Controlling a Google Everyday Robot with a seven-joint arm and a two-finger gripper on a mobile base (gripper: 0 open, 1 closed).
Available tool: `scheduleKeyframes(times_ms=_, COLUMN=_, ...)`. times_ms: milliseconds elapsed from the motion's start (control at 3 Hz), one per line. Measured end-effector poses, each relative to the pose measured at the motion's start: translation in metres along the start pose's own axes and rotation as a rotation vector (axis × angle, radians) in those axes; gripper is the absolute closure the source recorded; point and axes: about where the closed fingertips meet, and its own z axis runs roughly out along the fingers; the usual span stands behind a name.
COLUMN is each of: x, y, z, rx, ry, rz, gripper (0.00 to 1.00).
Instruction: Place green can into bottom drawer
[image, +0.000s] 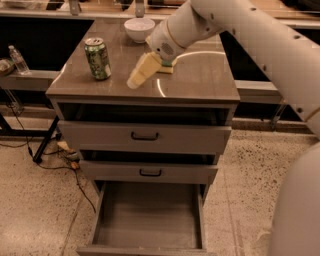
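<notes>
The green can (98, 59) stands upright on the left part of the brown cabinet top (200, 80). My gripper (135, 80) hangs on the white arm from the upper right and is above the middle of the top, a short way right of the can and apart from it. The bottom drawer (145, 222) is pulled out at floor level and its grey floor is bare.
A white bowl (139, 28) sits at the back of the top. A green-and-yellow sponge (168, 66) lies behind my gripper, partly hidden by the arm. The two upper drawers (145, 136) have black handles. A plastic bottle (18, 60) stands on a shelf at left. Cables lie on the floor at left.
</notes>
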Motion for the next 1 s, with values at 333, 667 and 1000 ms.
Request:
scheduleKeyframes(times_ms=333, x=-0.021, y=-0.009, z=0.037, rx=-0.016, ry=-0.079, rz=0.036, gripper=0.00)
scheduleKeyframes(times_ms=667, x=-0.046, y=-0.019, z=0.073, rx=-0.020, ry=-0.169, rz=0.047, gripper=0.00)
scheduleKeyframes(times_ms=1000, x=-0.062, y=-0.030, z=0.104, rx=-0.007, ry=-0.235, rz=0.039, gripper=0.00)
